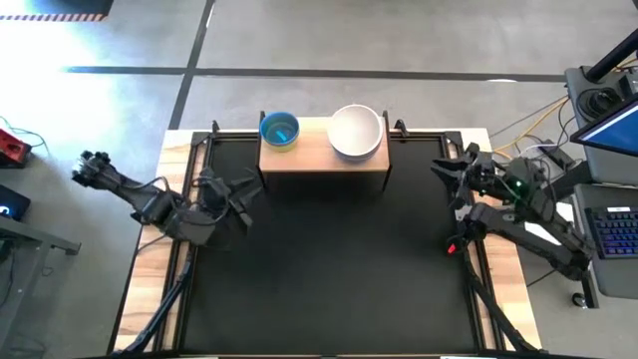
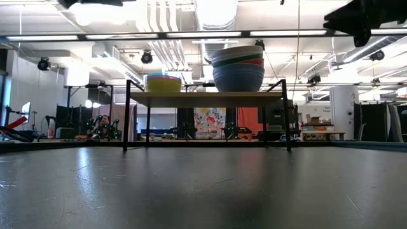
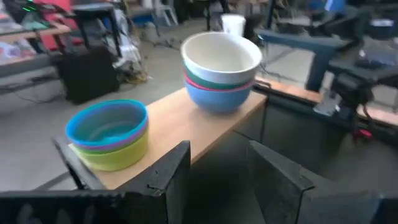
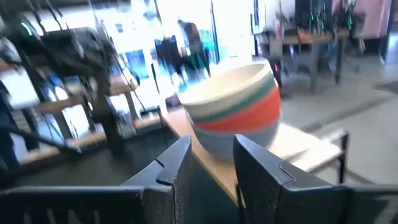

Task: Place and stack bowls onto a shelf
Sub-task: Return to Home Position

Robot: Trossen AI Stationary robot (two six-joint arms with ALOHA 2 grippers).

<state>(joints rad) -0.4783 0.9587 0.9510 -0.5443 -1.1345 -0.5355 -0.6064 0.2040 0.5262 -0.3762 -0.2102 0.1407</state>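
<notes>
**Shelf (image 1: 319, 160) carries two stacks of bowls; both arms empty**

The shelf stands at the middle of the far edge of the black tabletop (image 1: 329, 279). All the bowls in view sit on its wooden board, in two stacks.

Seen from above, the small stack (image 1: 279, 131) is at the board's left end. A blue bowl (image 3: 102, 118) is on top, a lavender bowl (image 3: 124, 142) is under it, and a yellow bowl (image 3: 121, 158) is at the bottom.

The large stack (image 1: 356, 132) sits toward the right end, apart from the small stack. From the top down it holds a white bowl (image 4: 224, 86), a green bowl (image 4: 245, 104), a red bowl (image 4: 249, 119) and a big blue bowl (image 2: 238, 80). From tabletop height, the large stack rises well above the small one.

The left gripper (image 1: 239, 191) hovers over the left side of the tabletop, near the shelf's left end and pointed toward it. It is spread apart and grasps nothing.

The right gripper (image 1: 446, 170) hangs over the right edge of the tabletop, near the shelf's right end, and faces the large stack. It is released too, with a clear gap showing, and it is empty.

Neither gripper touches the shelf or a bowl.
</notes>
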